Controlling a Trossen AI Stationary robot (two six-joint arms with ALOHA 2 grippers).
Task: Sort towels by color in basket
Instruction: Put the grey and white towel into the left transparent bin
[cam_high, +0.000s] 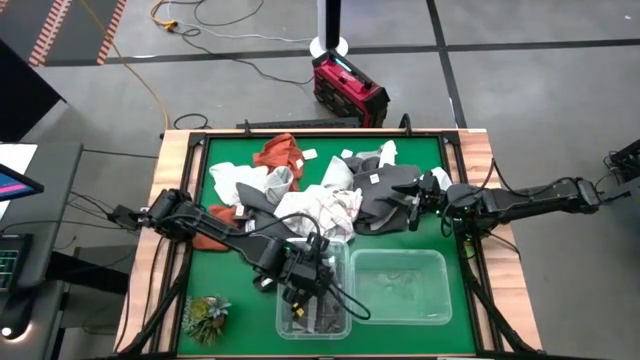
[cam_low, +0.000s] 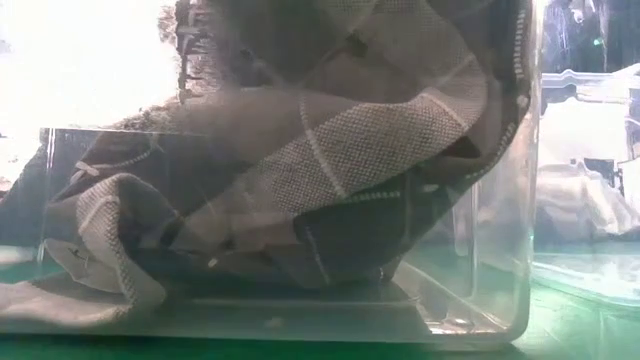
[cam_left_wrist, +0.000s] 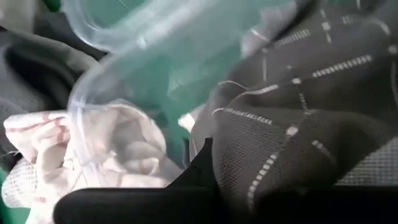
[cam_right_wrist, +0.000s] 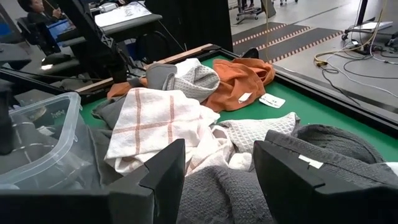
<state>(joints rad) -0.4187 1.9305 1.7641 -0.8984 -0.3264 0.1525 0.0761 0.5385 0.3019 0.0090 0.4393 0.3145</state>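
Note:
The towels lie in a loose pile (cam_high: 320, 195) on the far half of the green mat: rust-orange (cam_high: 278, 152), light grey (cam_high: 240, 180), white with orange checks (cam_right_wrist: 155, 121) and dark grey (cam_high: 385, 195). My left gripper (cam_high: 303, 283) is over the left clear bin (cam_high: 283, 320), shut on a dark grey checked towel (cam_low: 330, 150). That towel drapes down into the bin. My right gripper (cam_right_wrist: 214, 180) is open and over the dark grey towels on the pile's right side. Its fingers are over a grey fold (cam_right_wrist: 211, 199); I cannot tell whether they touch it. My left gripper holds the dark grey checked towel (cam_left_wrist: 298, 124) from above. The cloth itself covers the fingers, so the part held cannot be told. The towel hangs slack below the gripper, its lower folds (cam_low: 110, 250) lying on the bin's floor.
A second clear bin (cam_high: 445, 290) stands right of the first, near the table's near edge. A small green plant tuft (cam_high: 205, 315) sits at the near left corner. The wooden table rim (cam_high: 170, 200) borders the mat. A red device (cam_high: 348, 90) and cables lie on the floor beyond.

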